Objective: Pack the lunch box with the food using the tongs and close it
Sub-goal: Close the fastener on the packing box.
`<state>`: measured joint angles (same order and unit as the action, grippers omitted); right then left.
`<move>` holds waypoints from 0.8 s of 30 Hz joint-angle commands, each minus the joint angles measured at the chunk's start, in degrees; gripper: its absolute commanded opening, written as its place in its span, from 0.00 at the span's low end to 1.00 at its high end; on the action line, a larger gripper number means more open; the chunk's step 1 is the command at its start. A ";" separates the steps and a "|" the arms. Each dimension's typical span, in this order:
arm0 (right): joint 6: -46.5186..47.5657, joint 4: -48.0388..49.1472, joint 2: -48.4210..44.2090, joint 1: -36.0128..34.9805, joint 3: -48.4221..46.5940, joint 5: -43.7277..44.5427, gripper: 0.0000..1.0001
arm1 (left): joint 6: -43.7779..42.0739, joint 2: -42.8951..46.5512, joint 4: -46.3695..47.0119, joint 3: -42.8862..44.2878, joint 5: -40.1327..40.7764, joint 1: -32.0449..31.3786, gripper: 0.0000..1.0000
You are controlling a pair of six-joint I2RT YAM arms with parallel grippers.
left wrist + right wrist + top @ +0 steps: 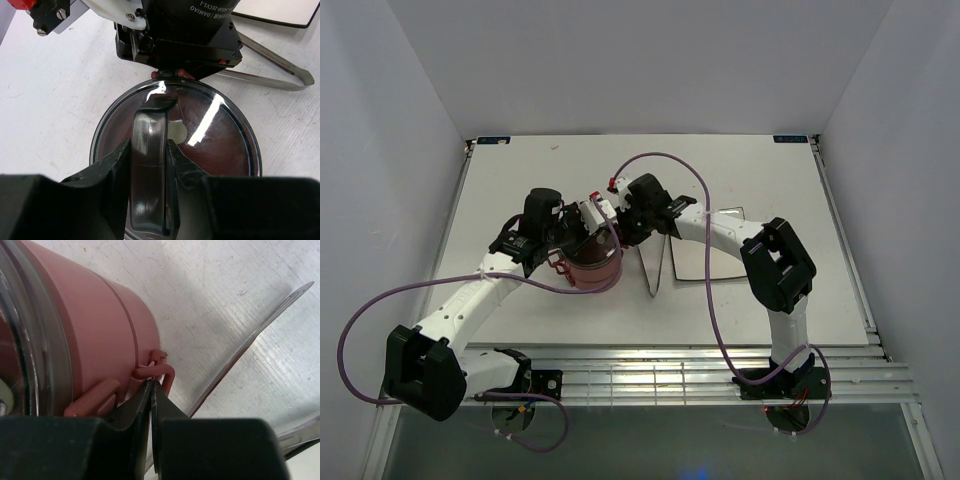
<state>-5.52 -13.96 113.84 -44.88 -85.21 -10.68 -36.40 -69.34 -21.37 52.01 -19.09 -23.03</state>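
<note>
Clamping the dark glossy handle (149, 175) on the lunch box (592, 264) cover, the left tool (149, 150) has its fingers pressed to both sides of it. The lunch box stands on the desk (520, 180), left of centre in the top view. The right tool (152, 385) is fully closed, its tips at a red clasp (155, 369), seemingly touching it. The tongs (265, 82) lie just right of the box.
</note>
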 commanded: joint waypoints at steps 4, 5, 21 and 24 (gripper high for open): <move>-1.08 -1.50 -1.87 1.11 -2.75 3.62 0.08 | -0.34 -4.40 -12.12 -4.99 3.80 0.88 0.00; -0.64 -2.30 -1.61 1.37 -3.73 5.39 0.08 | -0.25 -4.31 -12.03 -4.99 3.80 0.88 0.00; -0.90 -6.51 5.07 -3.80 -8.03 3.91 0.08 | -0.69 -5.54 -12.03 -4.29 3.71 1.14 0.00; -0.72 -7.14 5.34 -5.21 -8.13 -1.26 0.08 | -0.60 -6.50 -11.95 -3.67 2.66 1.23 0.00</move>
<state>-5.69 -19.49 117.80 -46.57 -91.57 -4.56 -36.77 -69.71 -20.71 52.05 -18.81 -22.46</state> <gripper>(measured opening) 0.080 0.393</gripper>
